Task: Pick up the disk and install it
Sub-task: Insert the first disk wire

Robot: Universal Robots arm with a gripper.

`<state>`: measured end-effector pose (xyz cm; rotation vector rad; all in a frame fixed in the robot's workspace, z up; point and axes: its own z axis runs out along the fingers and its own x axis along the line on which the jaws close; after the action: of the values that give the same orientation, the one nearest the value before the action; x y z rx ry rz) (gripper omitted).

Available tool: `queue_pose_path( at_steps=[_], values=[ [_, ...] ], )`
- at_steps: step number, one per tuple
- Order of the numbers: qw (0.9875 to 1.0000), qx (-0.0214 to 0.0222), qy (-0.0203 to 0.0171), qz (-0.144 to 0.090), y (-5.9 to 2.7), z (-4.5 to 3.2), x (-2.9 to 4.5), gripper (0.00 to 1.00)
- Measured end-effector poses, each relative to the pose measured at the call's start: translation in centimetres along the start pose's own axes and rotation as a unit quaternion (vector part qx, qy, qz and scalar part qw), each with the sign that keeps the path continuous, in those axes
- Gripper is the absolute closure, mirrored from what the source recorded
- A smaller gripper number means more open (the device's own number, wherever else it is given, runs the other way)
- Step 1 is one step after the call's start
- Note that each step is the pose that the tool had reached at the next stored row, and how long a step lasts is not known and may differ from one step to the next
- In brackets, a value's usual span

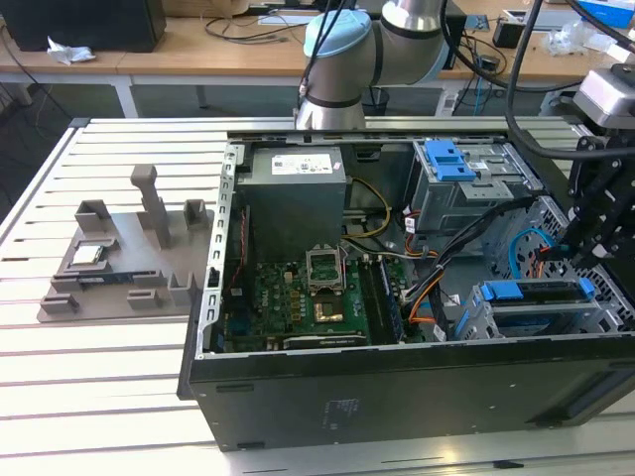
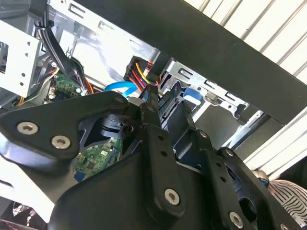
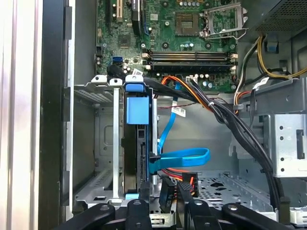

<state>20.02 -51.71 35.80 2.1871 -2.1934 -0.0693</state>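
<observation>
The disk [image 1: 536,297] sits on edge in the lower drive bay of the open computer case, on the exterior view's right, with its blue bracket [image 3: 137,109] along the edge. A blue data cable [image 3: 184,155] loops to its end. My gripper [image 1: 571,248] hangs over the bay's far right end. In both wrist views its black fingers [image 3: 138,211] stand apart at the disk's cable end, with a black plug [image 3: 168,189] and its red and orange wires in the gap. The gripper [image 2: 165,98] is open, and nothing is visibly clamped.
The case also holds a green motherboard [image 1: 298,297], a grey box with a white sticker [image 1: 295,193] and a metal cage with a blue handle [image 1: 451,164]. Black cable bundles [image 3: 230,120] cross beside the bay. A grey fixture [image 1: 119,258] lies on the slatted table at the left.
</observation>
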Motion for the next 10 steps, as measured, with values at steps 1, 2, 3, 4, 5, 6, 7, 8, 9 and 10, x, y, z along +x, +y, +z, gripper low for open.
queue_pose_path(
  at_steps=[1,2,3,4,5,6,7,8,9,10],
  values=[
    [1.0,0.0,-0.0001,0.0,0.0,0.02,0.0,0.64],
    [1.0,0.0,0.0,0.0,0.0,0.03,0.0,0.64],
    [1.0,0.0,-0.0001,0.0,0.0,0.05,0.0,0.65],
    [1.0,0.0,-0.0001,0.0,0.0,0.06,0.0,0.78],
    [1.0,0.0,-0.0001,0.0,-0.01,0.07,0.0,0.78],
    [1.0,0.0,-0.0001,0.0,-0.01,0.08,0.0,0.83],
    [1.0,0.0,-0.0001,0.0,-0.01,0.09,0.0,0.83],
    [1.0,0.0,-0.0001,0.0,-0.01,0.1,0.0,0.83],
    [1.0,0.0,-0.0001,0.0,-0.01,0.11,0.0,0.83],
    [1.0,0.0,-0.0002,0.0,-0.01,0.13,0.03,0.83]
  ],
)
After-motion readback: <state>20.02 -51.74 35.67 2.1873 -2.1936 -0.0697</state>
